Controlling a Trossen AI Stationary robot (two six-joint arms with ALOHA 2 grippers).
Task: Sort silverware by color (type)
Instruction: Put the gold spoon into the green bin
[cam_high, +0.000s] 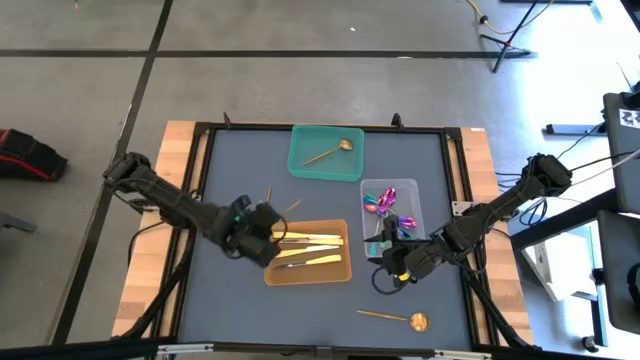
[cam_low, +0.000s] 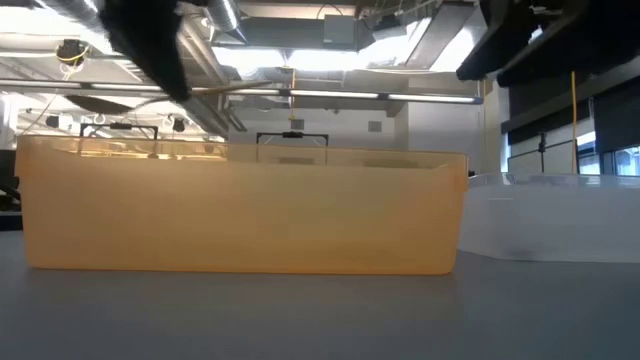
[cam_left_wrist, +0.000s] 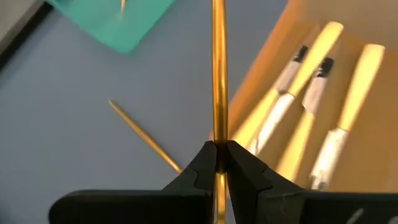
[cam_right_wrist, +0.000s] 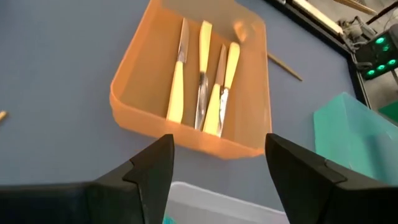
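My left gripper (cam_high: 262, 232) (cam_left_wrist: 219, 146) is at the orange tray's left end, shut on a thin gold utensil (cam_high: 292, 207). A second gold handle (cam_high: 268, 190) (cam_left_wrist: 143, 137) lies on the mat beside it. My right gripper (cam_high: 395, 262) (cam_right_wrist: 217, 174) hovers open by the clear tray's near edge and touches nothing. Yellow-handled knives (cam_high: 308, 250) (cam_right_wrist: 202, 81) lie in the orange tray (cam_low: 240, 215). Purple spoons (cam_high: 383, 205) lie in the clear tray. One gold spoon (cam_high: 330, 152) is in the teal tray. Another gold spoon (cam_high: 397, 318) lies on the mat near the table's near edge. My left gripper pinches the gold utensil's slim handle (cam_left_wrist: 218, 134) between its two fingertips. The fingers lie across the handle, which runs toward the teal tray. The end behind the fingers is hidden by the gripper.
Three trays stand on the dark mat: a teal tray (cam_high: 300, 165) at the far side, a clear tray (cam_high: 412, 190) to the right and an orange tray (cam_high: 345, 272) in the middle. The mat is bare to the left (cam_high: 225, 180) and along the near edge, but for a gold spoon.
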